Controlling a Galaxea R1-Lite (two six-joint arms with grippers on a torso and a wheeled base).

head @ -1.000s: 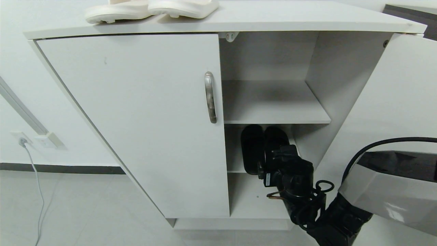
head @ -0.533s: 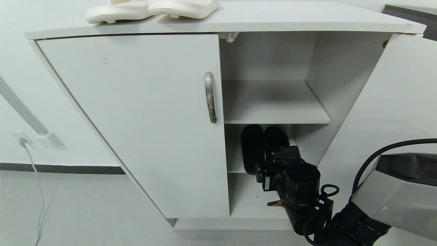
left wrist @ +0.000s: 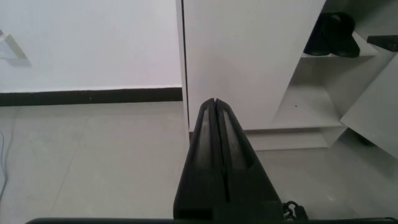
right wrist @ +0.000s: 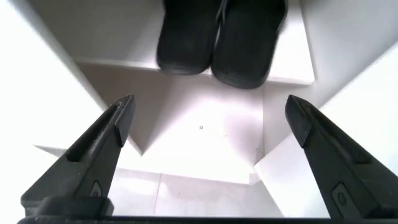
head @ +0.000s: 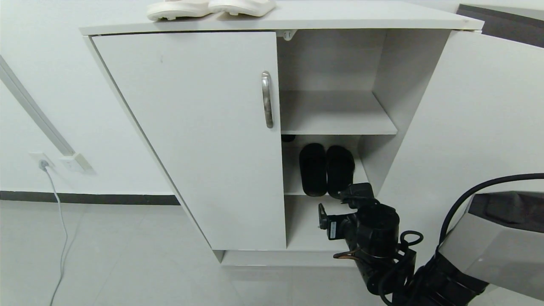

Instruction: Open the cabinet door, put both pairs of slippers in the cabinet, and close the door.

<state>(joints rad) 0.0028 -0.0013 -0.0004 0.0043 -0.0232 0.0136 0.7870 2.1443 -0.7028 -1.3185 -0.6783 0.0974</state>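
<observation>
The right gripper (right wrist: 208, 124) has backed off the black slippers (head: 326, 170), spread wide and empty. They sit on the middle shelf (head: 291, 174). The white slippers (head: 210, 7) wait on the cabinet (head: 340, 17); its door (head: 467, 127) is open.

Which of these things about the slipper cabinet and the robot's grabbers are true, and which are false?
1. The black slippers sit on the middle shelf of the cabinet. True.
2. The white slippers are inside the cabinet. False: they lie on top of it.
3. The right gripper is open. True: it is in front of the black slippers, not touching them.
4. The left gripper holds a slipper. False: it is shut on nothing, low over the floor.
5. Both cabinet doors are open. False: the left-hand door is shut and the right-hand door is open.
</observation>
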